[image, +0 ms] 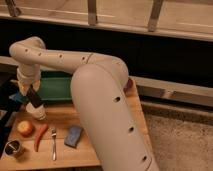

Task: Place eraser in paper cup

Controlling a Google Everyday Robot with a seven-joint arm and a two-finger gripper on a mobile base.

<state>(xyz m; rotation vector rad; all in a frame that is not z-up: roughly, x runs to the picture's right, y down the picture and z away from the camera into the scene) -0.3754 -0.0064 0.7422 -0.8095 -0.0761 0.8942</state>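
My gripper (33, 95) hangs at the left of the wooden table, at the end of the white arm that sweeps across the view. It is shut on the eraser (35, 98), a small black bar held tilted. Directly beneath the eraser stands the paper cup (39, 114), white, and partly hidden by the gripper and the eraser. Whether the eraser's lower end is inside the cup cannot be told.
A green tray (57, 88) lies behind the cup. In front are an orange fruit (25, 128), a red pepper (40, 136), a fork (53, 144), a blue-grey sponge (74, 136) and a dark metal cup (14, 148). The big white arm (107, 110) covers the table's right side.
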